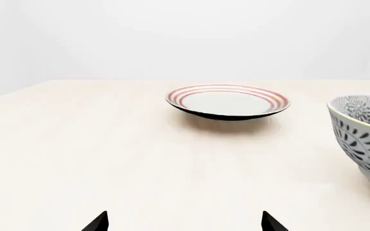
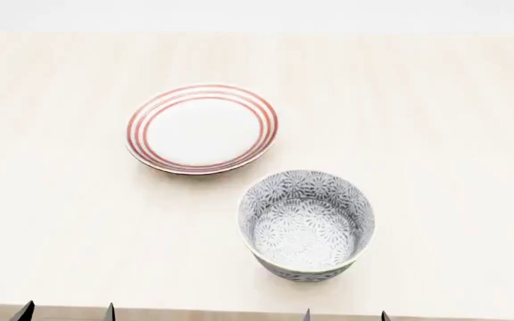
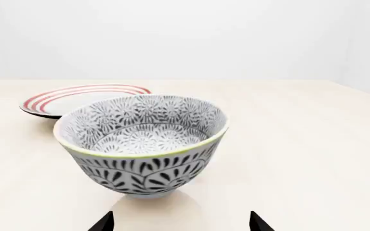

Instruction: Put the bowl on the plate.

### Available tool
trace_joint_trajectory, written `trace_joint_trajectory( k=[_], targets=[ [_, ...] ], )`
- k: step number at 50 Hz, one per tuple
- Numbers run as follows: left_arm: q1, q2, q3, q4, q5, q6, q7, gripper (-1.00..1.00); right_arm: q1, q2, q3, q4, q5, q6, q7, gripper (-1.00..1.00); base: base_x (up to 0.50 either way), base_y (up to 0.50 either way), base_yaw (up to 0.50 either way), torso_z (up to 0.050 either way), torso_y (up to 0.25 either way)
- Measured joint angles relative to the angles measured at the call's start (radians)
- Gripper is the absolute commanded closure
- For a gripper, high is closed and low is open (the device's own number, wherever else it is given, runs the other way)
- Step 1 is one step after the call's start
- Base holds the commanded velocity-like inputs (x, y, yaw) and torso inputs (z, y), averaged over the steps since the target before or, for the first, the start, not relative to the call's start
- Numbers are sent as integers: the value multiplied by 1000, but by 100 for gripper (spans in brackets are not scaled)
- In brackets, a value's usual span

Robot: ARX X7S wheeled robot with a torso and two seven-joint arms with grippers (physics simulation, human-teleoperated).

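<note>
Bowl sits upright on the bench just beside the plate; both grippers' jaws spread apart, empty.

Both arms are out of sight, each claw shows only two dark fingertips at the frame edge, left and right, the bowl is cut off by the left wrist view's edge, and the bowl hides part of the plate in the right wrist view.
</note>
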Motion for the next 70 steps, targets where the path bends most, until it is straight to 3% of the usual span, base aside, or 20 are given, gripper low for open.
trace_joint_trajectory(
  k=[44, 58, 70],
  targets=[
    [4, -63, 81, 14, -60, -25, -67, -100, 2, 60, -65, -8, 77, -13, 87, -100, 0, 0, 0, 0, 0],
    [7, -95, 60, 235, -62, 48, -127, -100, 4, 87, -37, -158, 131, -167, 123, -100, 27, 0, 0, 0, 0],
    [8, -115, 27, 414, -75, 87, -179, -100, -1, 107, -24, -290, 144, -288, 145, -100, 482, 0, 0, 0, 0]
  ],
)
